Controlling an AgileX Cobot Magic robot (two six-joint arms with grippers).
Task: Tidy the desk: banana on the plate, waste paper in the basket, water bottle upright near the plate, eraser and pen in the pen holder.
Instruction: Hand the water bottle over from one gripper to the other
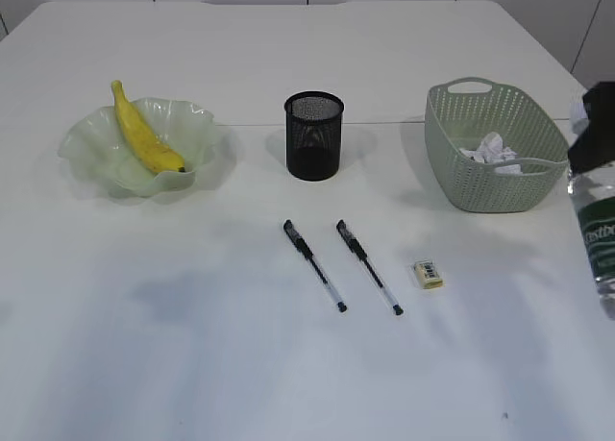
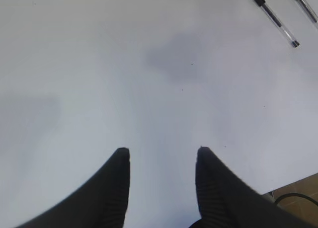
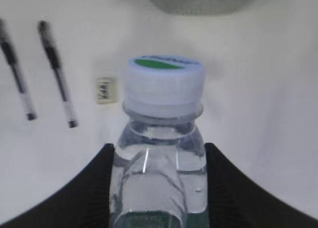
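Observation:
My right gripper [image 3: 158, 145] is shut on the clear water bottle [image 3: 161, 178], one finger on each side just below its white cap. In the exterior view the bottle [image 1: 601, 244] shows at the right edge, partly cut off. A yellow banana [image 1: 146, 138] lies on the pale green plate [image 1: 86, 143]. Crumpled waste paper [image 1: 494, 151] sits in the green basket [image 1: 495, 186]. Two pens [image 1: 314, 265] [image 1: 369, 267] and a small eraser [image 1: 428, 274] lie in front of the black mesh pen holder [image 1: 313, 135]. My left gripper [image 2: 163, 149] hangs open over bare table, holding nothing.
The white table's near edge [image 2: 293, 186] shows at the lower right of the left wrist view, with floor beyond it. The same view catches the tips of both pens [image 2: 272, 17] at its top right.

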